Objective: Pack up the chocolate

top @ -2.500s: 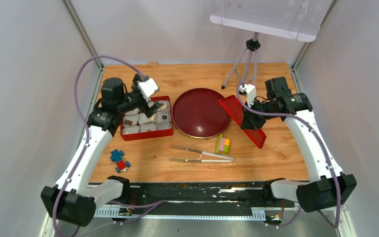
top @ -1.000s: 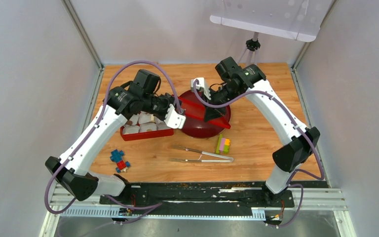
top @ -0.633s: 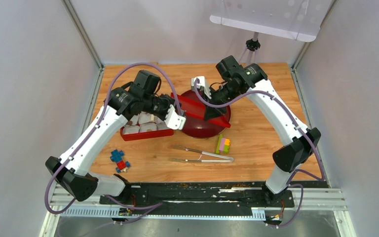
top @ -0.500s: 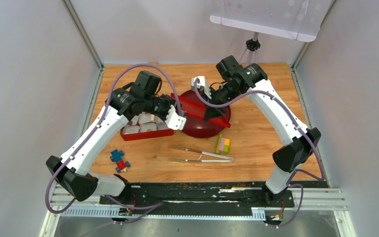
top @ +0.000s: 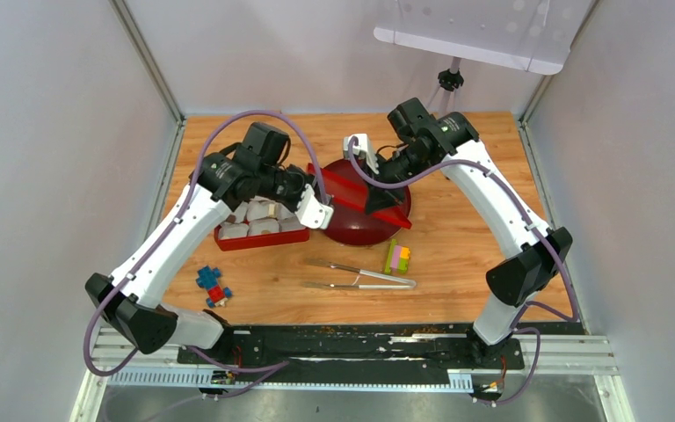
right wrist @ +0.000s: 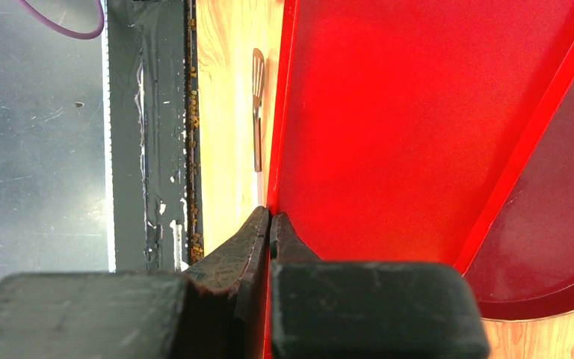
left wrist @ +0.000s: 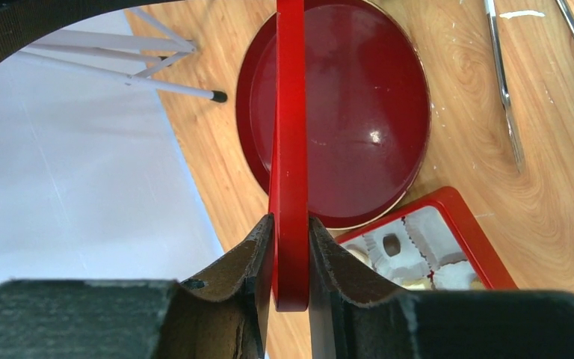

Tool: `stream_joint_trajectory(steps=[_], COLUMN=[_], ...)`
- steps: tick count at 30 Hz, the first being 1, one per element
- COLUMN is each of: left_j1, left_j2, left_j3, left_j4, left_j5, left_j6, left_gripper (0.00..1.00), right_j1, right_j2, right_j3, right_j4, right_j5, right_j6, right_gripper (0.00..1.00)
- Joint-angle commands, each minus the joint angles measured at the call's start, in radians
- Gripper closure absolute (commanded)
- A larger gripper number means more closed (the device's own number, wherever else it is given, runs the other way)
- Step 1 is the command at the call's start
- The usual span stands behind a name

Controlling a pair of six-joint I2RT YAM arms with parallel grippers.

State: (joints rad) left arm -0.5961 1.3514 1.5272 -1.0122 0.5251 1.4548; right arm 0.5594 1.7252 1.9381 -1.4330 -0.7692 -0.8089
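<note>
The chocolate [left wrist: 391, 244] sits in white paper cups inside the open red box [top: 228, 239], a dark piece and pale ones showing. A flat red lid [top: 360, 198] hangs tilted over the dark red round plate [top: 352, 233]. My right gripper [right wrist: 270, 224] is shut on the lid's side wall [right wrist: 403, 112]. My left gripper [left wrist: 291, 254] grips the lid's opposite end, one pad pressed on each face of its rim [left wrist: 291, 112]. In the top view the left gripper [top: 321, 204] is just right of the box, the right gripper [top: 378, 200] above the plate.
Metal tongs [top: 360, 274] lie in front of the plate, with a green-and-pink toy block [top: 396, 257] beside them. A blue-and-red toy block [top: 213, 286] lies near the left arm. A tripod [top: 439, 105] stands at the back right.
The right arm carried the lid from the plate's right side to above the plate. The left arm swung from the box to the lid, and its jaws narrowed onto the rim.
</note>
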Motion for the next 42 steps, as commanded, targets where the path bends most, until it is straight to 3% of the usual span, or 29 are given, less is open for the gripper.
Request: stream_joint_trajectory(steps=[1,4,9,15,20,24,28,35,42], left_j1=[-0.003,-0.001,0.070,0.244,0.397,0.551,0.699,0.857,0.955], left_j2=[0.026,0.043,0.099,0.150,0.169,0.225,0.318,0.466,0.621], left_j3=[0.074,0.102,0.200,0.279,0.255,0.233,0.230,0.208,0.224], left_j4=[-0.053,-0.058,-0.129,-0.221,-0.185,-0.161,-0.220,-0.330,-0.579], left_j5=[0.000,-0.003,0.054,0.152,0.256,0.408,0.561,0.708,0.758], left_j6=[0.026,-0.007,-0.105,-0.228,-0.417,-0.617,-0.684,-0.703,-0.496], left_gripper=[0.71,0.73,0.74,0.75,0.74,0.74,0.74,0.75,0.73], right_j1=[-0.003,-0.004,-0.024,-0.196,-0.307,-0.312,-0.312,-0.310,-0.238], right_j2=[-0.023,-0.021,-0.021,-0.051,-0.089,-0.097,-0.057,0.026,0.115], right_j3=[0.041,0.040,0.085,0.178,0.098,0.000,-0.019,-0.010,-0.043], right_j4=[0.013,0.013,0.019,0.131,0.258,0.280,0.290,0.324,0.418], right_j5=[-0.053,-0.052,-0.014,-0.088,-0.143,-0.170,-0.205,-0.229,-0.139], right_j6=[-0.015,-0.019,0.002,0.164,0.266,0.263,0.297,0.352,0.396], right_gripper=[1.00,0.97,0.66,0.50,0.48,0.48,0.48,0.48,0.45])
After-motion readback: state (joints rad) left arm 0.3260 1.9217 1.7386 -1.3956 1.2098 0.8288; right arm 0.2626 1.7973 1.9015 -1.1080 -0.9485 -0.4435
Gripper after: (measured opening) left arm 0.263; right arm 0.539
